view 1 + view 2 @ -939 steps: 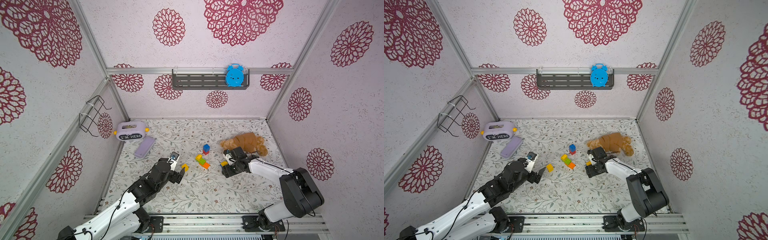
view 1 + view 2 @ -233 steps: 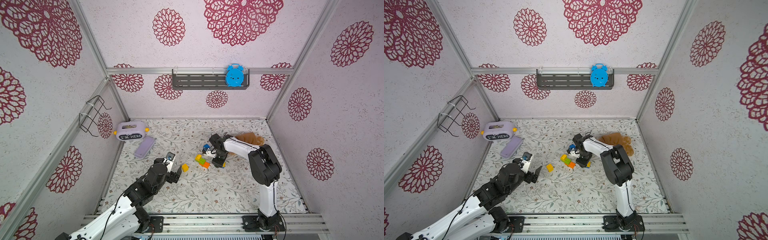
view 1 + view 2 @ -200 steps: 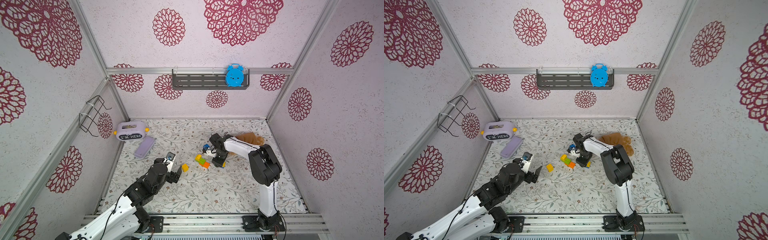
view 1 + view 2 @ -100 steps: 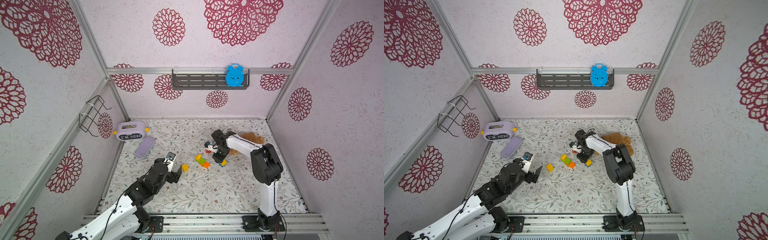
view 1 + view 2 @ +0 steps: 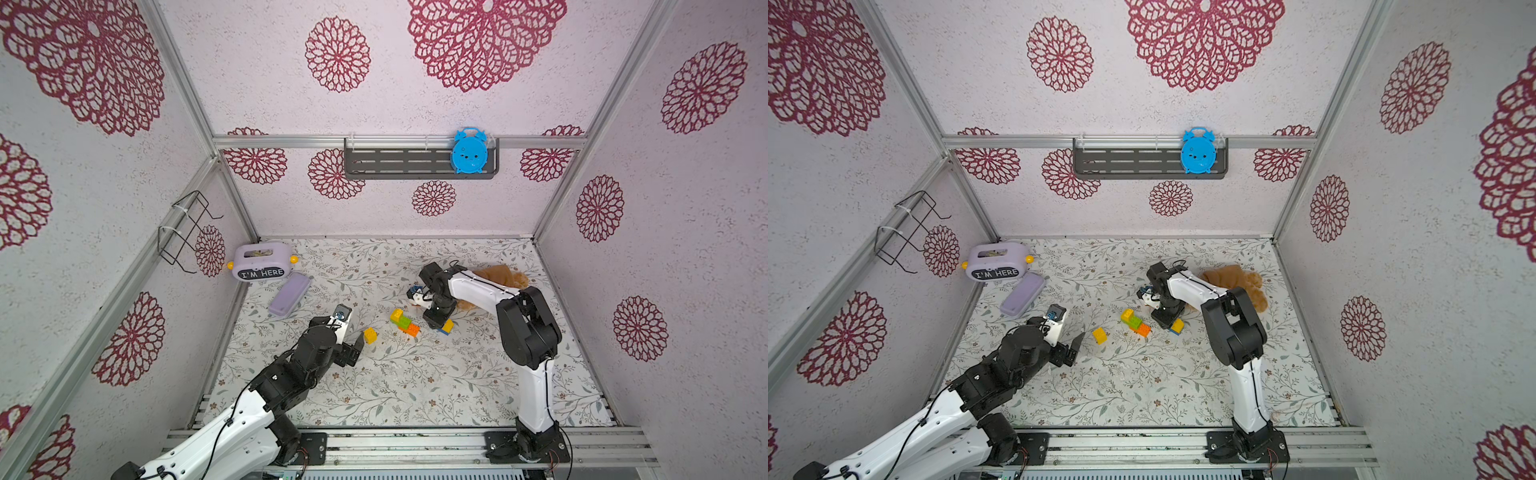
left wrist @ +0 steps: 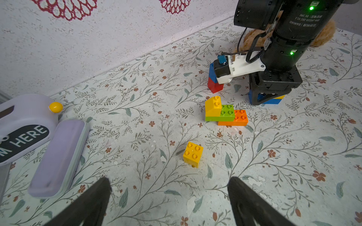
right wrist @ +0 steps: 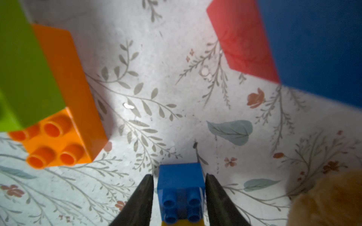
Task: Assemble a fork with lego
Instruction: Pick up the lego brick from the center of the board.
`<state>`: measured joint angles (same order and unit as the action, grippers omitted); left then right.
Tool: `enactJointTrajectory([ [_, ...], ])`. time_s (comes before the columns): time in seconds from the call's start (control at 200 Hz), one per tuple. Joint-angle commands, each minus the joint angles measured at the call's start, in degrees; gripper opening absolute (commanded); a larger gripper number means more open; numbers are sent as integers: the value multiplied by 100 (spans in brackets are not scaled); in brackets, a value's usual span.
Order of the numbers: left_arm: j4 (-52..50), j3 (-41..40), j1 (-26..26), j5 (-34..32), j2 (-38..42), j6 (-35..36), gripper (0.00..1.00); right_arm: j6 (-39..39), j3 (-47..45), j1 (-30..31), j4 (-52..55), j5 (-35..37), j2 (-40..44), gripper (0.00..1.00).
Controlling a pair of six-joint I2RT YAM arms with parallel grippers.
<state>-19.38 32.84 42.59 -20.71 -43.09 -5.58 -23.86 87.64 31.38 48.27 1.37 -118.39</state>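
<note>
Right gripper [image 7: 179, 177] is down on the floral mat [image 5: 415, 386], and we're looking straight along its fingers [image 7: 144, 197]. A blue brick [image 7: 181, 180] sits between them, with a yellow brick on top that the frame edge cuts to a sliver. The jaws stand barely wider than the brick, with a hairline of mat showing on one side. We can't tell whether they actually pinch it. In the left wrist view the gripper's black body hides most of that pair, and only a blue-and-yellow corner pokes out.

The lego [image 5: 1136, 322] all lies mid-mat between the two arms, in four separate lumps. Just beside the right gripper is the crosspiece lump [image 6: 225, 114], a yellow sloped brick on lime green on orange. Beyond it stands the red-and-blue stack [image 6: 214, 85], half covered by the right arm's wrist camera; in both top views we can hardly see it. A loose yellow brick [image 6: 193, 153] lies apart, nearer the left gripper [image 6: 168, 179]. That one's jaws are spread wide, with nothing in them. The right arm partly covers the brown plush toy [image 5: 498, 274].
</note>
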Motion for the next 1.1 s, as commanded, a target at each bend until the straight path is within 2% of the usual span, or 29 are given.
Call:
enactJointTrajectory([
  [0.0,-84,39,-40,-24,43,14,97,57,113,53,191,102,-18,46],
  [0.195,-93,55,-40,-30,46,14,97,80,153,61,148,-18,42,37],
  [0.365,-103,56,-40,-30,46,21,97,115,192,62,195,-112,201,33],
  [0.585,-154,89,-40,-46,138,-3,97,197,51,135,214,-419,712,25],
  [0.821,-140,-52,-40,-124,592,-58,97,217,-28,594,275,-353,956,24],
  [1.096,-194,-93,-40,-205,752,-39,97,215,248,941,354,-110,528,24],
])
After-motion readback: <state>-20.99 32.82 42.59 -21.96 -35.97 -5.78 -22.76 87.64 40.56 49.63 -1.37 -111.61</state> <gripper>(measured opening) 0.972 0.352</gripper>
